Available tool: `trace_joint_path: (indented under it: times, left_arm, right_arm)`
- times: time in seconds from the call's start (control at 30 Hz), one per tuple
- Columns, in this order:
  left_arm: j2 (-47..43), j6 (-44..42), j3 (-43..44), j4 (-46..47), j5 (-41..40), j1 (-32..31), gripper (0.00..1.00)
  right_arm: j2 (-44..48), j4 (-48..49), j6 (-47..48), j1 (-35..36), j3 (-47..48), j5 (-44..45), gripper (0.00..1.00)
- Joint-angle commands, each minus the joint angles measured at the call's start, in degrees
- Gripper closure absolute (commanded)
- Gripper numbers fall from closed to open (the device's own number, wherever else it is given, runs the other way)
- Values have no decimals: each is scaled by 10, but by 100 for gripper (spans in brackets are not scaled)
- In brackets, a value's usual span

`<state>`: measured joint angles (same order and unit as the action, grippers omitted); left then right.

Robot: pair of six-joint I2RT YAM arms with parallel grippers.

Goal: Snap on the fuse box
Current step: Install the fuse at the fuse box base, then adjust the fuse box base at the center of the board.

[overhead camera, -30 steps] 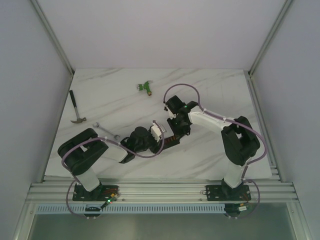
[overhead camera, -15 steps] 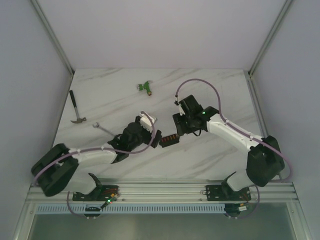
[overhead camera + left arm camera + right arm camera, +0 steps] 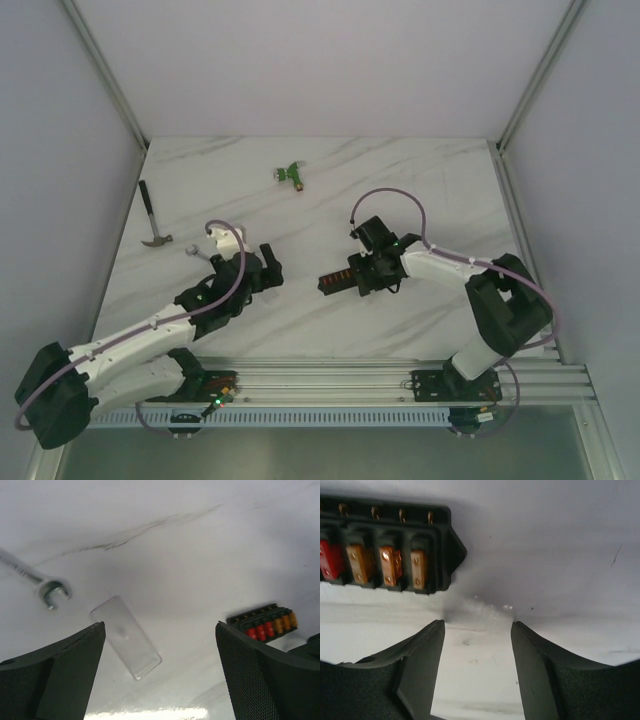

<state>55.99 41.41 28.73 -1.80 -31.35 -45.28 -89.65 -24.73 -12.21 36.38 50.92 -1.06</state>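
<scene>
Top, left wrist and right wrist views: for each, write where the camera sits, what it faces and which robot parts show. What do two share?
Top external: above and behind, looking down on the table; left arm and right arm whole.
Left wrist: on the left arm, facing down; open left gripper, wrench, clear plastic piece.
Right wrist: on the right arm, low over the table; open right gripper.
Shared: fuse box, both wrist views.

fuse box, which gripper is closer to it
Right. The right gripper sits just beside the fuse box, at its end; the left gripper is farther off to its left.
</scene>
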Motion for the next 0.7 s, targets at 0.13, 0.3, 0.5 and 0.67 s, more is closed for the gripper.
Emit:
trace_joint_path:
  times: [0.13,0.3,0.5,0.67]
  left_arm:
    - [22,124,17,-138,-11,14,1]
    - [76,141,31,-148,-3,22,4]
    - [144,151,51,-154,-8,32,11]
    - [198,166,74,-155,-18,38,20]
  right_arm:
    - [-75,97,17,2,24,11,38]
    - [-126,125,48,2,79,10,38]
    - [-156,145,76,2,131,-4,38]
    - [-95,185,70,-4,87,42,34]
